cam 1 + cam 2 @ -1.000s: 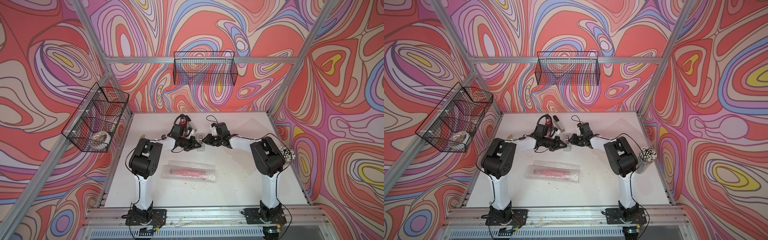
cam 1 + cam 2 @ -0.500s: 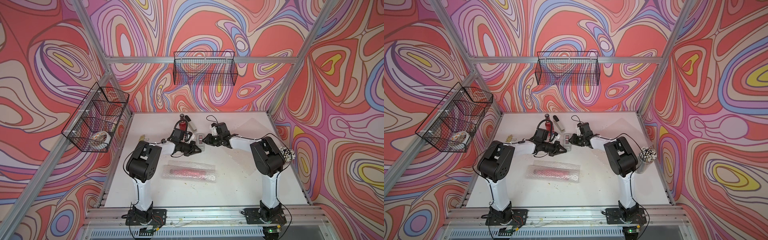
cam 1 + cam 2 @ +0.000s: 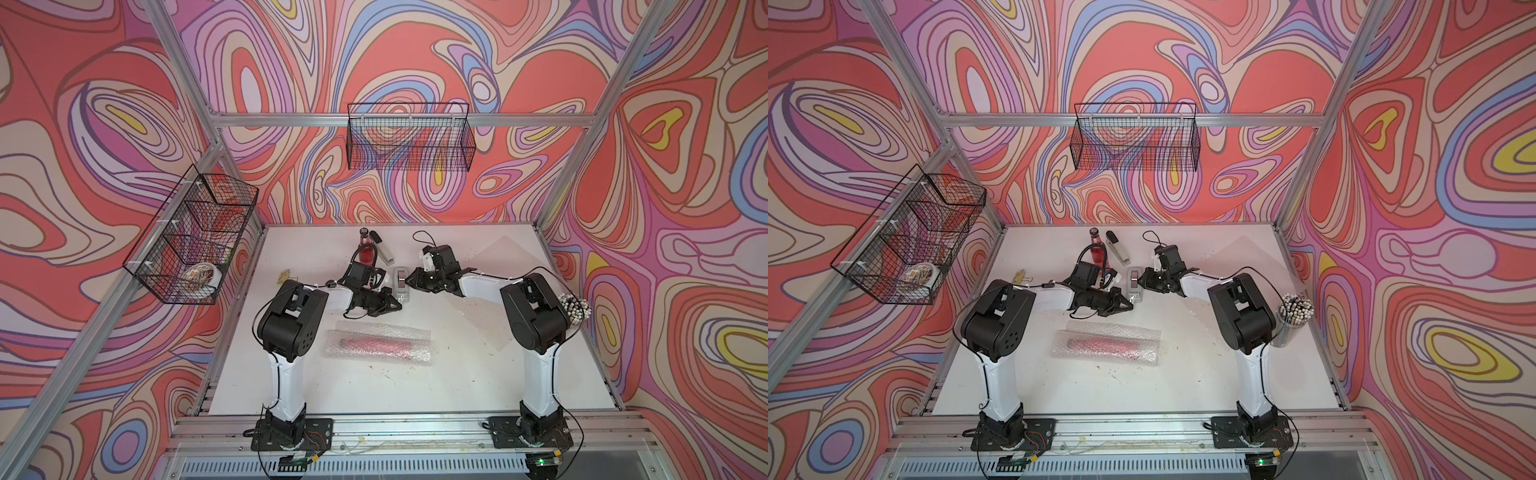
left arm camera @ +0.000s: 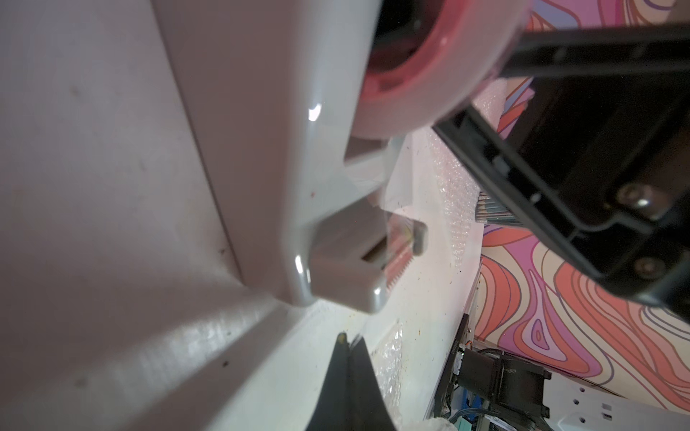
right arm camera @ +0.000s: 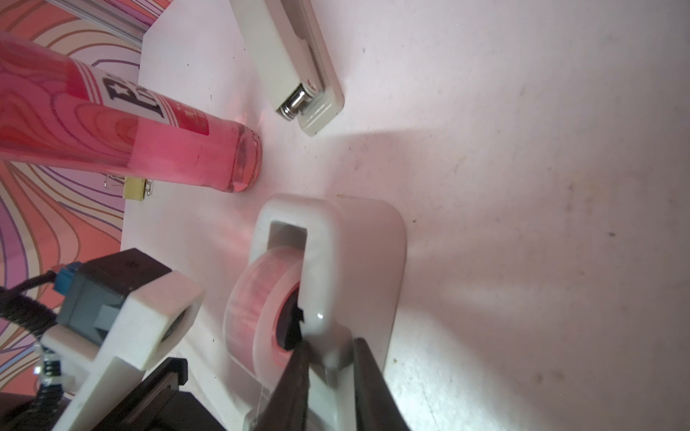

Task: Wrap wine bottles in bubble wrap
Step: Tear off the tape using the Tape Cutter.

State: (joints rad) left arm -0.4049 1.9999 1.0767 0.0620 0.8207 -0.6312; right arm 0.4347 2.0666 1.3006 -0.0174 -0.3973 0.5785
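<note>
One wine bottle [image 3: 378, 343] lies on its side mid-table, rolled inside bubble wrap [image 3: 345, 345], seen in both top views. The other wine bottle [image 3: 365, 251] [image 5: 149, 123], pink with a white label, stands bare at the back. A second bubble wrap sheet [image 3: 478, 316] lies flat under my right arm. My right gripper [image 3: 411, 279] [image 5: 328, 347] is shut on a side wall of the grey tape dispenser [image 3: 401, 284] [image 5: 358, 253]. My left gripper [image 3: 398, 306] [image 4: 349, 339] is shut just in front of the dispenser's cutter, pinching the end of a thin clear tape strip.
A cream stapler [image 3: 384, 249] [image 5: 295, 71] lies beside the standing bottle. A cup of pencils [image 3: 573, 305] stands at the right edge, and a binder clip [image 3: 286, 273] lies at the left. Wire baskets [image 3: 191, 237] [image 3: 409, 141] hang on the left and back walls.
My left gripper has drawn away from the dispenser toward the table's front, still shut. The right gripper has stayed on the dispenser.
</note>
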